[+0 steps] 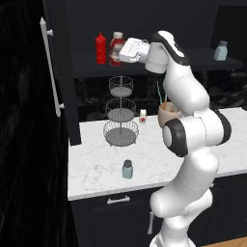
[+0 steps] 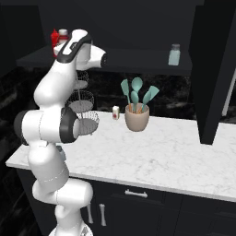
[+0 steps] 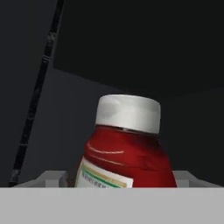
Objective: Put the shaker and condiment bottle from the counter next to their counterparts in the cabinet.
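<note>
We have the gripper (image 1: 117, 54) up at the cabinet (image 1: 159, 65) shelf, and the ketchup bottle (image 1: 116, 47) sits right in front of it, just at 3 o'clock of the slim red squeeze bottle (image 1: 101, 48) in the left base view. In the hand view the ketchup bottle (image 3: 124, 148) looms close and leans a little, its pale cap toward 12 o'clock and its label low. We cannot see the fingertips there, so we cannot tell whether the jaws are clamped on the bottle or standing free around it; we judge that they straddle its body, but that is a guess. The bottle looks like smooth, stiff plastic, squat and fairly light, so we expect it to be slippery and to tip if let go while leaning; the broad body below the shoulder is where we would hold it, never the cap. The shaker (image 1: 127, 169) stands upright on the counter (image 1: 96, 169), at 6 o'clock of the wire rack (image 1: 120, 113) and near the front edge. It is small and light and probably easy to knock over, so we would take it across the middle of its body, below the grey cap. Its twin (image 1: 221, 50) stands far along the shelf at 3 o'clock, well apart from the bottles, above the utensil pot (image 2: 137, 116).
</note>
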You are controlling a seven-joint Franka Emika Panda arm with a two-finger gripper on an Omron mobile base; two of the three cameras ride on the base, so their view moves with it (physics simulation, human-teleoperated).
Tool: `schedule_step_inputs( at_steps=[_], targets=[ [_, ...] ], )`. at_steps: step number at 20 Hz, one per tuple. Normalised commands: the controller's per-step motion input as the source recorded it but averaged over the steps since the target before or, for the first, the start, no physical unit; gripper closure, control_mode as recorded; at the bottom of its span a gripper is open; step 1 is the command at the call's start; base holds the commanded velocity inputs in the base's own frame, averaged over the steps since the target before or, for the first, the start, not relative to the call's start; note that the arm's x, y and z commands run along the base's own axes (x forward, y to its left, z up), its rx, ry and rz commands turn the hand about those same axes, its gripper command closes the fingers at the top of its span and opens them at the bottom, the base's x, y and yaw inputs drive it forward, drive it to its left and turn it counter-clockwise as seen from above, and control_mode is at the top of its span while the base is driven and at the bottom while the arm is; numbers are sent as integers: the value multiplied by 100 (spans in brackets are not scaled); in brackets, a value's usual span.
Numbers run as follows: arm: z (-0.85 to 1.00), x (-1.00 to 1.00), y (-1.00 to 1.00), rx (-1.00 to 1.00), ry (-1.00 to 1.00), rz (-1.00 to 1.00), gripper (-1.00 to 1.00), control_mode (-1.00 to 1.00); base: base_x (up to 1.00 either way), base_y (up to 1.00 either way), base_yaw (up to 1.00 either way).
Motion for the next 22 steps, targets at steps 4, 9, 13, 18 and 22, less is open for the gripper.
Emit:
schedule_step_inputs(
  at_steps=[4, 9, 13, 18, 22],
  targets=[
    [0, -14, -22, 0, 1, 0, -100, -100, 0, 0, 0],
    [0, -49, -34, 0, 0, 0, -100, -100, 0, 0, 0],
    [0, -68, -38, 0, 0, -4, -100, -100, 0, 0, 0],
    [0, -71, -34, 1, 0, -10, -100, -100, 0, 0, 0],
    [0, -80, -30, 1, 0, -12, -100, -100, 0, 0, 0]
  ],
)
